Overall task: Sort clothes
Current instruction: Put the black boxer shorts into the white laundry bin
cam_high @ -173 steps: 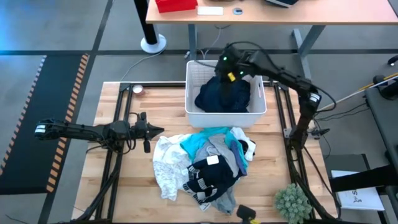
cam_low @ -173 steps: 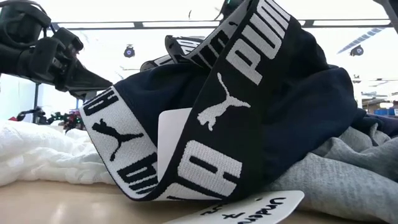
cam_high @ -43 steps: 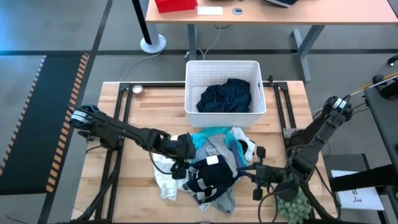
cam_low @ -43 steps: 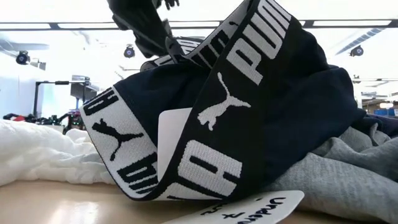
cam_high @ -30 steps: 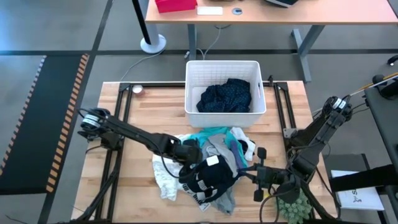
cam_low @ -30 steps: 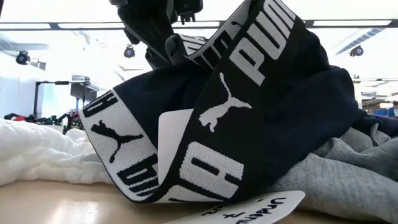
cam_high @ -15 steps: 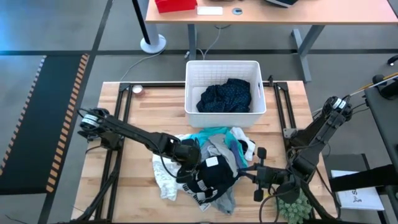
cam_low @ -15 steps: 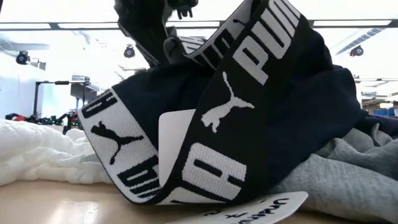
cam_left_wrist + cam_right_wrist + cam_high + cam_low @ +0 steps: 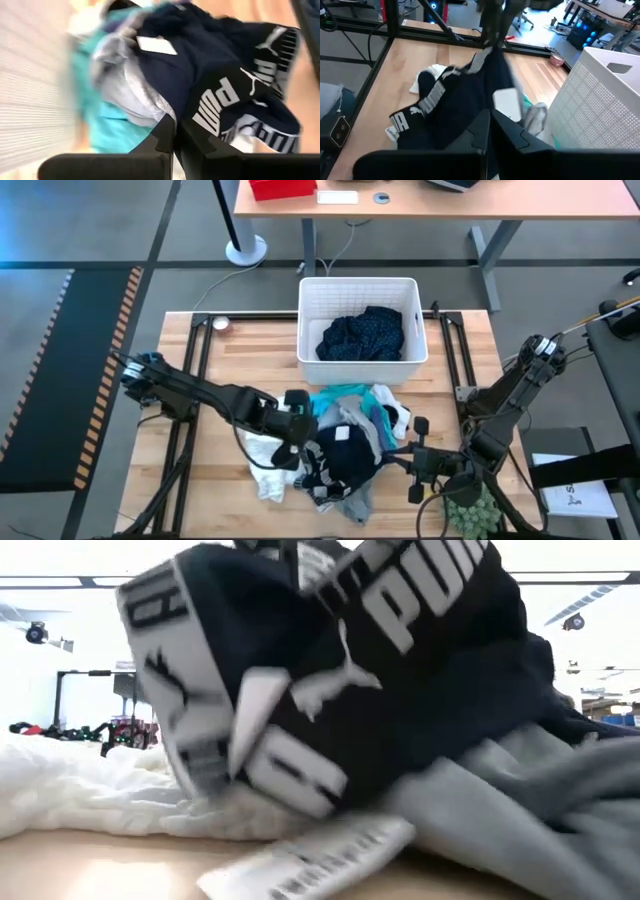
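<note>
- Left gripper (image 9: 300, 442) reaches from the left side of the table into the heap of clothes (image 9: 335, 442), its fingers (image 9: 167, 134) pressed together on a fold of the black garment with white lettering (image 9: 345, 460); whether grey fabric is pinched with it cannot be told.
- Seen from the low view, that black garment (image 9: 330, 670) is lifted and bunched, its lettered band tilted above the white lacy fabric (image 9: 90, 790) and a grey piece (image 9: 510, 810).
- On the wooden table (image 9: 250, 350) the heap lies in the middle: white lacy garment (image 9: 262, 465) at its left edge, turquoise (image 9: 335, 402) and grey (image 9: 355, 425) pieces toward the bin.
- White bin (image 9: 358, 288) stands at the far middle of the table, just beyond the heap, with a dark navy patterned garment (image 9: 362, 335) inside.
- Right gripper (image 9: 412, 462) hovers at the table's right front, just beside the heap, fingers (image 9: 487, 131) closed on nothing.
- Small green plant (image 9: 468, 505) sits at the right front corner.
</note>
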